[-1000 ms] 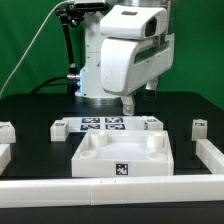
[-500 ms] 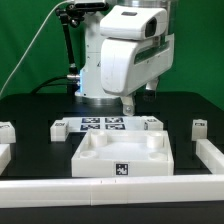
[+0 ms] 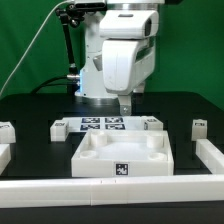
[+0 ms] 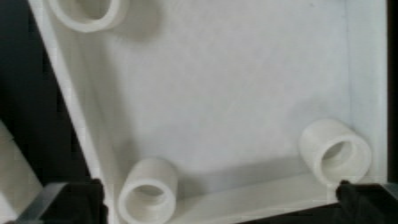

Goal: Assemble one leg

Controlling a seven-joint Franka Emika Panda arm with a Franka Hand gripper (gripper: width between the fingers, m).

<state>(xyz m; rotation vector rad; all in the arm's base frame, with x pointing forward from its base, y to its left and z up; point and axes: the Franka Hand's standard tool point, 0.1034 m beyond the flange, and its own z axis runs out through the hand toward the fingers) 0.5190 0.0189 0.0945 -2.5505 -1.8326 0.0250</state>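
Observation:
Several small white legs stand on the black table in the exterior view: one at the far left (image 3: 6, 130), one beside the marker board (image 3: 59, 127), one behind the tray (image 3: 152, 123) and one at the right (image 3: 201, 127). My gripper (image 3: 124, 108) hangs above the back edge of the large white tray-like piece (image 3: 122, 158), apart from every leg. In the wrist view my gripper (image 4: 205, 205) is open and empty. Its dark fingertips (image 4: 45, 205) sit wide apart over the tray (image 4: 214, 100), near two round corner sockets (image 4: 151, 190). No leg shows in the wrist view.
The marker board (image 3: 103, 125) lies behind the tray. A white rail (image 3: 110, 191) runs along the front edge, with another rail (image 3: 210, 153) at the exterior view's right. The arm's base stands at the back.
My gripper and wrist have shifted slightly toward the exterior view's left. The legs and the tray have not moved.

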